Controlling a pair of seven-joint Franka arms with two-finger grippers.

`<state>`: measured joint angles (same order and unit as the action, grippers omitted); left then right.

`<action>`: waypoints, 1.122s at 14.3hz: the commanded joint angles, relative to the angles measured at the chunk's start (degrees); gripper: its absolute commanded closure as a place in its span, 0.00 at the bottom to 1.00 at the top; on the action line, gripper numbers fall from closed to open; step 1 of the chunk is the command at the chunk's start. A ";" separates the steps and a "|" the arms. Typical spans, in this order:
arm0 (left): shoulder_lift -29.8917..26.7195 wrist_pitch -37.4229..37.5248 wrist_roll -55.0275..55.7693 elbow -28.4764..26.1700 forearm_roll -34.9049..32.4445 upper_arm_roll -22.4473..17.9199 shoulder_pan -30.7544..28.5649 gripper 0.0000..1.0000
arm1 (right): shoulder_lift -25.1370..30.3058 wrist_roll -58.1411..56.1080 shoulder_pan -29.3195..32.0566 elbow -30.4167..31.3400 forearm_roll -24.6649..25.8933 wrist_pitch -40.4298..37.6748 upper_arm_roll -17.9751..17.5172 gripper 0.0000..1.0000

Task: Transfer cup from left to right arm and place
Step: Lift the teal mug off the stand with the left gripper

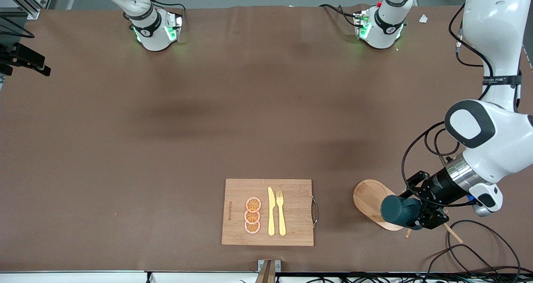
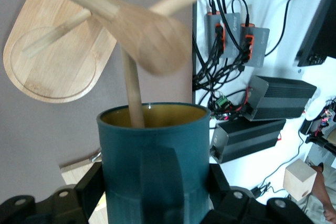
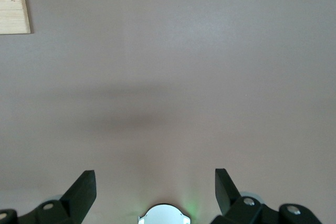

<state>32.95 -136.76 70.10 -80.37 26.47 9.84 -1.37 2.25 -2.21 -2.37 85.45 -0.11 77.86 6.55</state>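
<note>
Looking at the front view, I see the left claw [image 1: 416, 216] at the lower right of the frame, clamped on the cup [image 1: 400, 210], which lies tipped on its side in the air over the end of an oval board [image 1: 368, 197]. In the left wrist view the cup [image 2: 152, 156] fills the lower middle of the frame, squeezed between the two black fingers [image 2: 89, 184], its ochre inside showing at the rim, with the pegs of a wooden mug stand crossing just above it and the oval board [image 2: 58, 51] at the upper left. A cutting board [image 1: 267, 212] sits at the lower middle of the front view, carrying three orange slices [image 1: 252, 215], a knife [image 1: 271, 211] and a fork [image 1: 280, 213]. My right arm waits; its claw [image 3: 155, 187] hangs spread wide over bare brown bench [image 3: 173, 77], seen in the right wrist view and partly at the far left edge of the front view.
</note>
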 commanded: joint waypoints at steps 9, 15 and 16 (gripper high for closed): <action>-8.15 5.19 1.70 -1.02 -2.72 1.58 4.79 0.44 | 0.82 0.01 0.44 0.95 -0.51 0.71 -0.05 0.00; -8.51 6.69 4.94 -0.93 -21.60 1.67 16.12 0.45 | 0.91 0.01 0.18 0.94 -0.68 1.41 -0.14 0.00; -8.34 6.69 6.00 -0.84 -25.64 1.67 18.31 0.45 | 0.91 0.01 0.18 0.95 -0.95 1.50 -0.14 0.00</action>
<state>25.50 -130.42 74.28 -80.52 6.64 12.03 13.60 2.25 -2.21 -2.37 85.45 -0.21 78.66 6.61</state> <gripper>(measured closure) 0.159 0.000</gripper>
